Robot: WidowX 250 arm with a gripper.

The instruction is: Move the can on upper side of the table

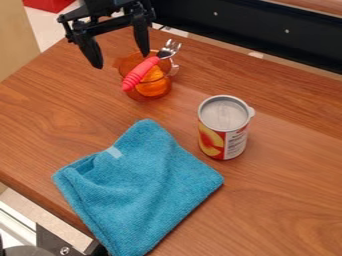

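Well, gripper [121,59]: over the table's far left, fingers spread, nothing between them; a low swing right could catch the fork and upset the cup
Cloth [140,185]: blue, folded, just beside the can; a fingertip coming down wide might snag it and drag it along
Cup [142,95]: orange and see-through, with the red-handled fork [140,74] slanting across its top; a can carried too low towards the upper side might knock it
Can [224,129]: upright, right of centre; a broad body, so an off-centre grip would likely push or topple it
Surface: brown wood-grain table [294,205], its near left edge running diagonally
Room: pale wooden panel [17,37] at far left, red object [48,4] beyond, dark panel [267,35] behind the table to the right
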